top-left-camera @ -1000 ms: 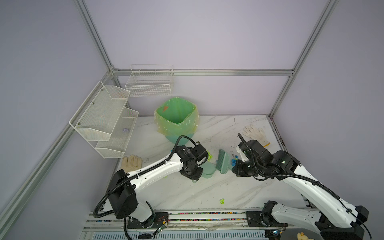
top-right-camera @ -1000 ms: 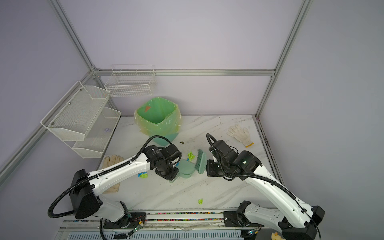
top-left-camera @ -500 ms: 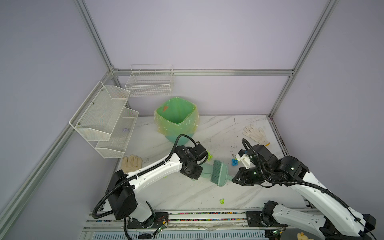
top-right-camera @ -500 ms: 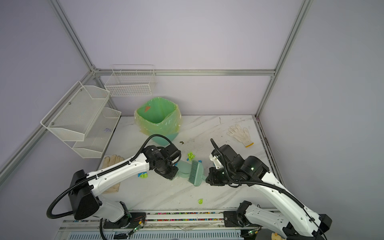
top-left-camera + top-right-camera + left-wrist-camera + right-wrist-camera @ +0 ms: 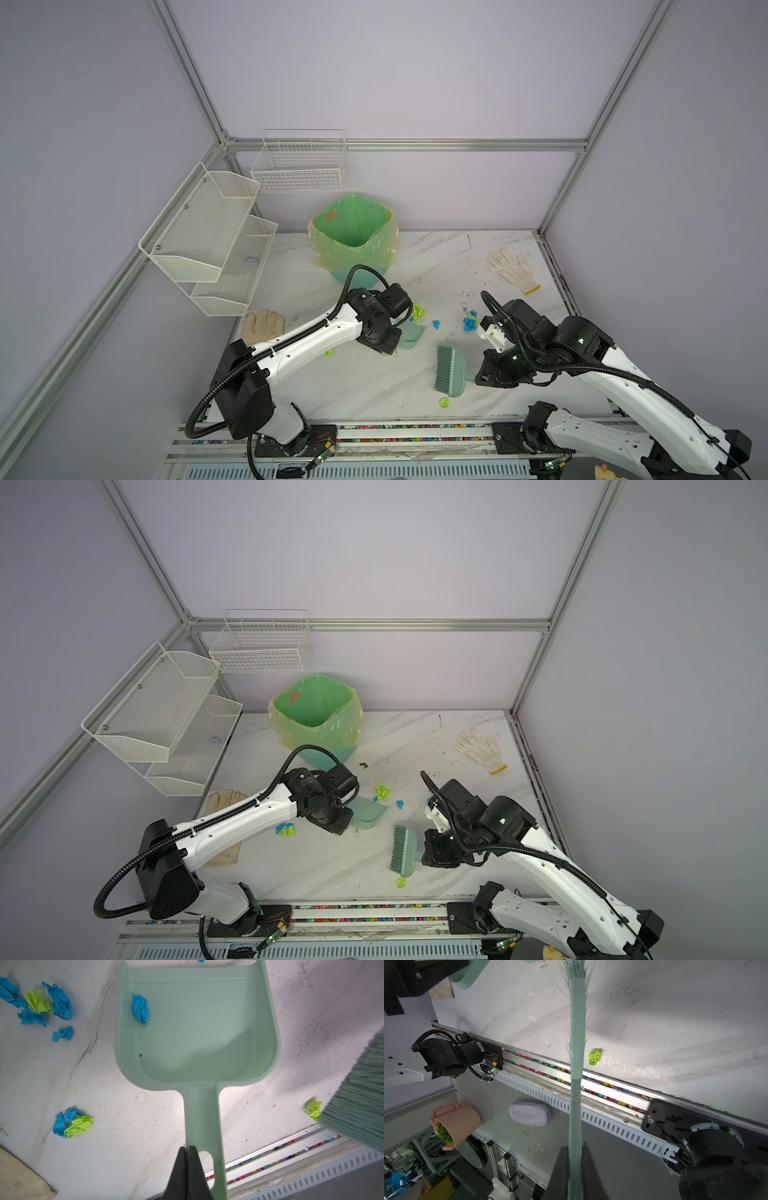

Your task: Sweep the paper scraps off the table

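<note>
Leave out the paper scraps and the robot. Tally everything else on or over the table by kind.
Gloves: 2
Dustpan: 1
Brush: 1
Bin: 1
Total: 5

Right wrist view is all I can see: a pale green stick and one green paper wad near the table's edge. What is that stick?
Observer: A small brush; a top view shows its broad bristle head.
Operator: Any more scraps?
Observer: Yes, blue and green paper scraps lie nearer the middle of the table.
Operator: Anything collected yet?
Observer: One blue wad lies in the dustpan that the left gripper holds.
</note>
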You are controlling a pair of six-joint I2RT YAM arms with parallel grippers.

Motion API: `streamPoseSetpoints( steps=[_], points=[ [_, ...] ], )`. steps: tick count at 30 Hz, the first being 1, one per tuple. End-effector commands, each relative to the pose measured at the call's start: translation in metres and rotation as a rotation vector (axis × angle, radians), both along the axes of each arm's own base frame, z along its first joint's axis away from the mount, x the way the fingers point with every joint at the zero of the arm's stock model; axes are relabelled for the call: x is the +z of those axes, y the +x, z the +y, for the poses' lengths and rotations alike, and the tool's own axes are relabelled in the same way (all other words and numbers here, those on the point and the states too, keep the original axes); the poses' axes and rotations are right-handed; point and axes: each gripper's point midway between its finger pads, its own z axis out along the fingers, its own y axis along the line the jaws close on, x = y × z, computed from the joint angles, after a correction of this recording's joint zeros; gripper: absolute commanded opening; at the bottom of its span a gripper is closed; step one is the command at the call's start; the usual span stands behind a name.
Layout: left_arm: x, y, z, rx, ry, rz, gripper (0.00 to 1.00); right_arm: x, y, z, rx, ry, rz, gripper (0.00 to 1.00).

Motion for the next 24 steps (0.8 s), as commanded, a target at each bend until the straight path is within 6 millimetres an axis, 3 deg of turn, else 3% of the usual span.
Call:
streamPoseSetpoints(
  steps=[1, 12, 21, 24],
  points=[
    [0.01, 0.002, 0.004, -0.006, -0.02, -0.041, 0.0, -0.007, -0.008, -0.004, 0.025, -0.025, 0.042, 0.0],
    [0.01, 0.004, 0.003, 0.0, -0.021, -0.041, 0.0, -0.025, -0.002, -0.002, 0.062, -0.068, 0.047, 0.0],
    [0.009, 0.005, 0.0, 0.0, -0.023, -0.03, 0.0, -0.002, -0.001, 0.013, 0.057, 0.032, 0.043, 0.0],
    [0.009, 0.005, -0.001, -0.001, -0.024, -0.029, 0.0, -0.005, -0.008, 0.016, 0.068, 0.063, 0.077, 0.0]
  ],
)
